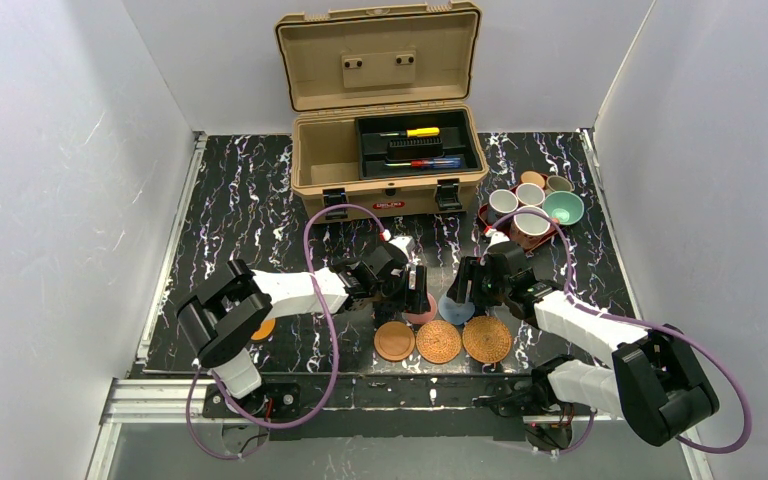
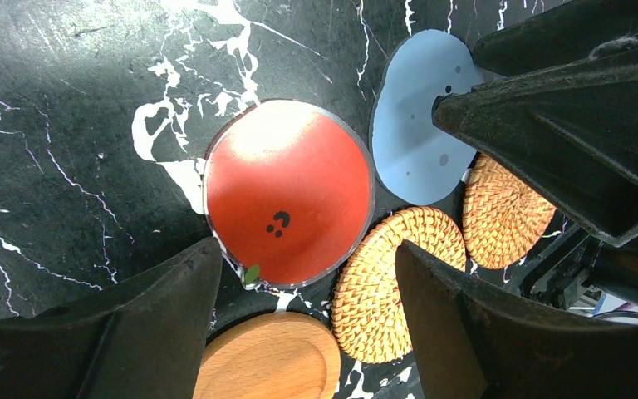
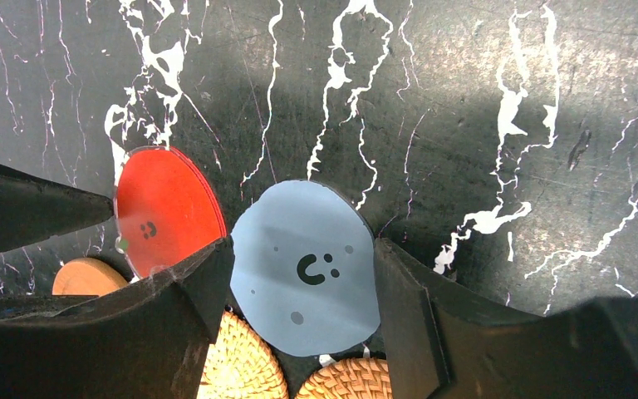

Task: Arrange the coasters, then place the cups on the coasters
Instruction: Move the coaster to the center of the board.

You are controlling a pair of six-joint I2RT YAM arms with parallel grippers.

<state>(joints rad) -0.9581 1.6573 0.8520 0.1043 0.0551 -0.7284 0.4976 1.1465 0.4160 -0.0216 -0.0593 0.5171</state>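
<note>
- The left pincer [image 2: 307,248] and right pincer [image 3: 303,245] are working close side by side in front of the toolbox [image 1: 390,190]. Either one swinging sideways is risking a knock against the other.
- The red coaster [image 2: 287,191] and blue coaster [image 3: 299,287] are lying flat and thin on the table [image 1: 250,200]. Fingers closing on them are likely to slip over the rim or scrape the table.
- Both are lying right against the woven coasters [image 1: 438,341], further out from the toolbox. Whether the blue one is overlapping them is unclear, so dragging it may be upsetting that row.
- The left arm is reaching in low from the toolbox's left. Its pincer is pointing down, spread and holding nothing, with the red coaster lying between its fingers.
- The right arm is reaching in from the toolbox's right. Its pincer is also pointing down and spread, flanking the blue coaster; whether the fingers are touching the rim is unclear.
- The wooden coaster [image 1: 394,340] is lying at the left end of the woven row.
- The orange coaster [image 1: 263,328] is lying well off to the toolbox's front-left, under the left arm.
- The cups [image 1: 530,195] are waiting just right of the toolbox, none yet on a coaster.
</note>
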